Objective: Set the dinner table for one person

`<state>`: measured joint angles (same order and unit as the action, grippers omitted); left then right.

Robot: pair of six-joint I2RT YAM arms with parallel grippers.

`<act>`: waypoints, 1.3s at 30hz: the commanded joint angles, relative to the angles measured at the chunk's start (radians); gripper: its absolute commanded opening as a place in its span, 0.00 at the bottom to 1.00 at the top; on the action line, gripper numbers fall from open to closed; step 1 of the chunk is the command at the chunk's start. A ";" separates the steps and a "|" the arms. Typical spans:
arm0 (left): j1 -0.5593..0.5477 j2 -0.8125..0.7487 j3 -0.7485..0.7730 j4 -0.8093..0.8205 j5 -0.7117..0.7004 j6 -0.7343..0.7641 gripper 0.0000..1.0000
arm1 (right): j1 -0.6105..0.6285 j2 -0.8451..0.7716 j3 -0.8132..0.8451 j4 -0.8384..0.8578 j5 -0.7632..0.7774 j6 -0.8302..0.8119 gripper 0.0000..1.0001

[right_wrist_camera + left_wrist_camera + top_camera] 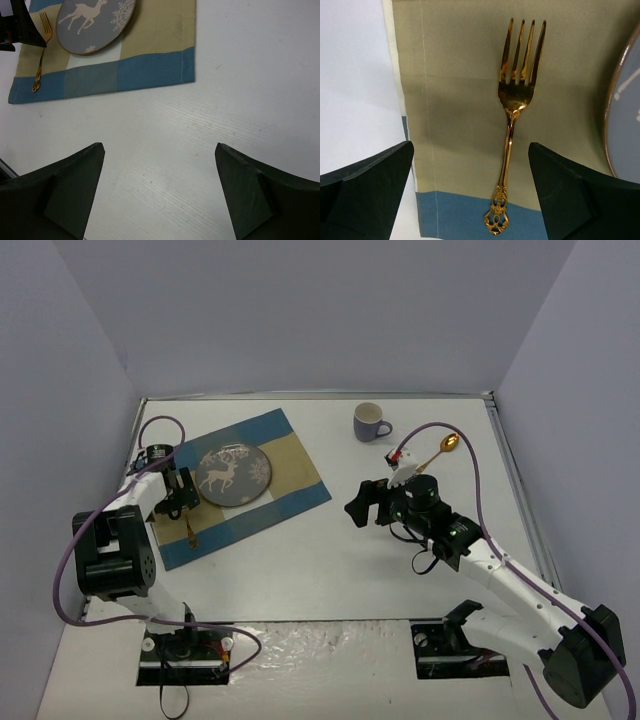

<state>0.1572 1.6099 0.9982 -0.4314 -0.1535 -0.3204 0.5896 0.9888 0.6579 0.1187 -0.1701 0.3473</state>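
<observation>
Left tool (471, 165) with fingers spread apart, gripping nothing, straddling the gold fork (512, 110) flat on the tan band of the placemat (460, 75), just beside the plate (625, 115). Judged as the fork's placing, nearly done: lift straight up, fingers wide, without brushing the handle or skewing it. Right tool (159, 170) likewise apart and empty, over the bare white tabletop (240, 90) spread beneath everything. Next, probably, reach for the spoon (448, 444) lying right of the mug (371, 422); pinch mid-handle, lay right of the plate, parallel to the fork. No brand or writing legible; only a pale deer and snowflakes on the plate
</observation>
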 commanded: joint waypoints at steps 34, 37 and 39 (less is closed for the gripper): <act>-0.017 0.123 0.168 -0.079 -0.115 0.053 0.92 | -0.022 -0.052 -0.011 0.024 0.023 0.001 0.92; -0.015 0.124 0.171 -0.083 -0.120 0.057 0.91 | -0.022 -0.054 -0.012 0.025 0.021 0.001 0.92; -0.013 0.129 0.176 -0.089 -0.123 0.058 0.91 | -0.021 -0.056 -0.014 0.024 0.021 0.001 0.92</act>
<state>0.1448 1.7527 1.1196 -0.4908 -0.2380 -0.2840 0.5755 0.9569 0.6373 0.0956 -0.1604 0.3473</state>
